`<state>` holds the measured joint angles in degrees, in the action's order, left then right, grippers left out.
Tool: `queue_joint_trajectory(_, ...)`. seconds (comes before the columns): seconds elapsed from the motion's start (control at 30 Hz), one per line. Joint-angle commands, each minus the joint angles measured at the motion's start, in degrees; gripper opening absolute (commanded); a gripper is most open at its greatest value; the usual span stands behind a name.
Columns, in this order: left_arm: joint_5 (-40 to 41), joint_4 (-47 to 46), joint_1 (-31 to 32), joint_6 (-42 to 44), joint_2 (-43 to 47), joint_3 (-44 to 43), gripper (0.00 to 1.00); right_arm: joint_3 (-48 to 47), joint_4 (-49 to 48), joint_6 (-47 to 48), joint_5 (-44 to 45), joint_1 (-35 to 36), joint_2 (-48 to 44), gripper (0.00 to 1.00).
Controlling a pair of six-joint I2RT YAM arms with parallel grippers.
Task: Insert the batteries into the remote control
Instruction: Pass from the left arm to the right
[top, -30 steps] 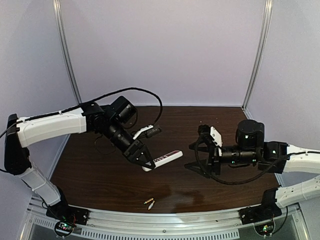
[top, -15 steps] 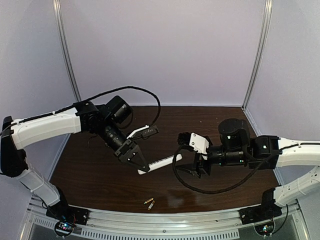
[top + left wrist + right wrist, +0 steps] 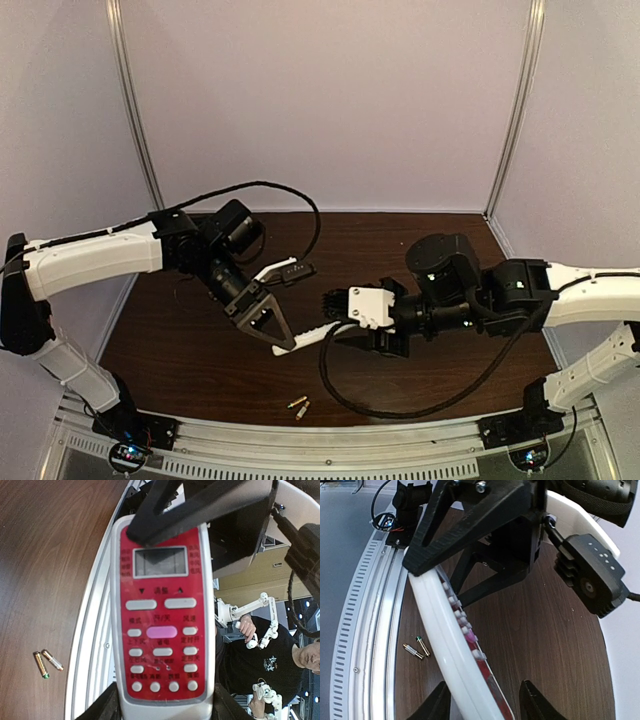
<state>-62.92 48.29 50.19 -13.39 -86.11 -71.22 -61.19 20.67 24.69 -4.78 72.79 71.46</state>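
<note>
Early stage, nothing loaded yet. L claw [image 3: 276,333] clamps remote control [image 3: 162,630] midair. R claw [image 3: 330,322] is spread, astride its free end. Batteries [image 3: 299,405] lie on counter [image 3: 190,370], close together, on the near side of both claws.

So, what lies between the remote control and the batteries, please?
Only bare table between the remote control and the batteries, in the top external view.

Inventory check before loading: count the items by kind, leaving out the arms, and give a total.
Batteries: 2
Remote: 1
Total: 3
</note>
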Motion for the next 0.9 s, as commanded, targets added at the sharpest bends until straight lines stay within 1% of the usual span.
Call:
queue_joint_trajectory(0.0, -2.7, -3.0, -0.2, -0.5, 1.2, 1.0, 0.3, -2.2, 5.1, 2.6, 3.5, 1.5, 1.7, 0.42)
queue_joint_trajectory(0.1, -2.9, -2.9, -0.2, -0.6, 1.4, 0.9, 0.3, -2.6, 5.9, 3.0, 3.8, 1.6, 1.9, 0.36)
queue_joint_trajectory(0.27, -2.6, -3.0, -0.2, -0.3, 1.5, 0.5, 0.34, -3.2, 6.4, 2.3, 3.7, 1.6, 1.8, 0.18)
queue_joint_trajectory(0.33, -2.2, -3.1, -0.2, -0.1, 1.7, 0.2, 0.5, -3.3, 6.5, 1.7, 3.9, 1.6, 1.4, 0.12)
queue_joint_trajectory(0.43, 0.6, -2.9, -0.6, 0.2, 2.8, -1.2, 0.79, -4.1, 7.6, 0.9, 4.5, 1.6, 1.2, 0.05)
queue_joint_trajectory(0.5, 4.3, -1.6, -2.5, 1.7, 4.9, -3.3, 0.89, -4.3, 7.9, -0.5, 4.5, 1.3, 0.8, 0.02)
queue_joint_trajectory(0.57, 8.5, -3.5, -5.6, 0.4, 8.2, -3.7, 0.97, -4.3, 8.0, -2.2, 3.5, 0.5, 0.4, 0.01)
queue_joint_trajectory(0.63, 14.2, -7.4, -8.0, -1.7, 12.3, -2.4, 0.97, -4.1, 7.6, -4.3, 1.1, -1.3, -0.1, 0.01)
queue_joint_trajectory(0.77, 25.4, -13.5, -8.2, -1.8, 19.7, 1.6, 0.97, -3.7, 6.1, -9.8, -8.8, -6.7, -0.7, 0.01)
queue_joint_trajectory(0.87, 28.3, -18.6, -7.9, -0.3, 24.3, 5.8, 0.97, -3.8, 4.8, -14.2, -17.1, -10.5, -0.9, 0.01)
